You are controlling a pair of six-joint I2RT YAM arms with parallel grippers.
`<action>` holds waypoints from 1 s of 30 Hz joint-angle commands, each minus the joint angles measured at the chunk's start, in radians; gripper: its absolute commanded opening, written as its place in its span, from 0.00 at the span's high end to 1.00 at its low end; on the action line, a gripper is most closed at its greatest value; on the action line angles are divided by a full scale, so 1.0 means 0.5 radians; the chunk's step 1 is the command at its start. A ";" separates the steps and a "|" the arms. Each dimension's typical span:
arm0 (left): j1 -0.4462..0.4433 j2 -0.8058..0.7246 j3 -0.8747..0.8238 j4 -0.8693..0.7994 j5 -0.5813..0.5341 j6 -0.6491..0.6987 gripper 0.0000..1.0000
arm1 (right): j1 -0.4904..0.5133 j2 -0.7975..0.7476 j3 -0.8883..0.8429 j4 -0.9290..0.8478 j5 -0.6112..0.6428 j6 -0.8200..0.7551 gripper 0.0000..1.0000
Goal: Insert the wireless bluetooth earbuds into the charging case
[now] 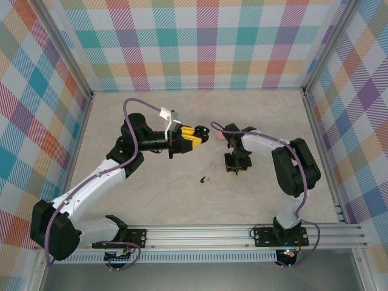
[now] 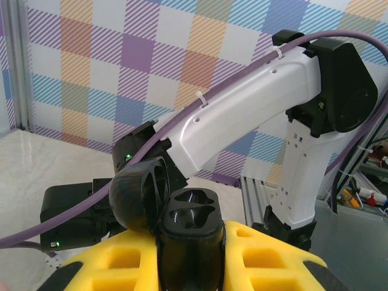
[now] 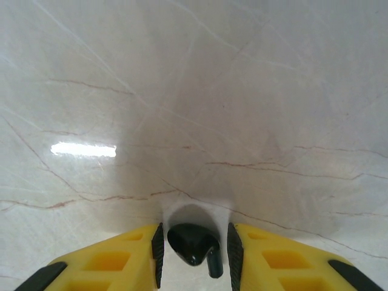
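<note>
Earbud [image 3: 193,244]: glossy black, rounded bud, short stubby stem.

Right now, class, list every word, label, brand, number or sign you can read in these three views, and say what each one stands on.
None: nothing here can be read as text.
The black charging case, the black earbud, the white arm shell, the checked walls and the marble table carry no lettering.
The small coloured items at the right edge of the left wrist view are too small and blurred to read.
</note>
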 commanded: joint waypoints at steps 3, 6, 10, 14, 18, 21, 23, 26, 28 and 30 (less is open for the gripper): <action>-0.030 -0.045 0.019 -0.004 0.015 0.027 0.81 | -0.014 0.041 0.057 -0.043 -0.040 0.091 0.63; -0.031 -0.044 0.019 -0.004 0.019 0.028 0.81 | -0.013 0.055 0.061 -0.050 -0.031 0.110 0.63; -0.031 -0.045 0.016 -0.007 0.020 0.029 0.81 | -0.012 0.069 0.064 -0.063 -0.014 0.129 0.65; -0.031 -0.046 0.011 -0.001 0.019 0.028 0.81 | -0.012 0.086 0.067 -0.066 -0.020 0.122 0.66; -0.031 -0.046 0.013 -0.004 0.019 0.029 0.81 | -0.011 0.102 0.067 -0.066 -0.016 0.122 0.68; -0.031 -0.048 0.010 -0.004 0.021 0.027 0.81 | -0.010 0.106 0.059 -0.057 -0.020 0.108 0.72; -0.031 -0.049 0.012 -0.009 0.016 0.027 0.81 | -0.004 0.093 0.051 -0.047 -0.012 0.083 0.74; -0.031 -0.043 0.005 -0.021 -0.001 0.023 0.81 | 0.002 0.056 0.040 -0.034 0.011 0.044 0.75; -0.031 -0.036 0.002 -0.028 -0.012 0.022 0.81 | 0.002 0.016 0.028 -0.019 0.022 0.027 0.75; -0.031 -0.036 -0.010 -0.035 -0.045 0.027 0.81 | 0.004 -0.039 0.010 0.011 0.021 0.011 0.76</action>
